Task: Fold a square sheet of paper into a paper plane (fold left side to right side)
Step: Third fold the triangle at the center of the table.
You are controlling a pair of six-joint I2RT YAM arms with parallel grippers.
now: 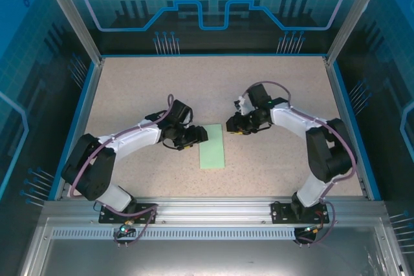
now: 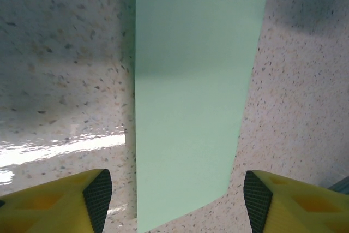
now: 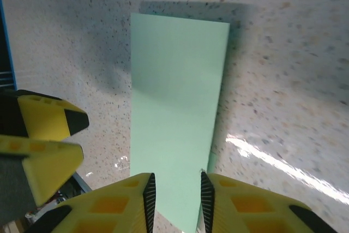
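Right tool astride end edge of paper, open tabletop around.

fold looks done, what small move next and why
Probably lower the right gripper to pin the square sheet of paper, lying flat as a narrow strip: its narrowed fingers frame one end, while the left gripper stands partly open, holding nothing.
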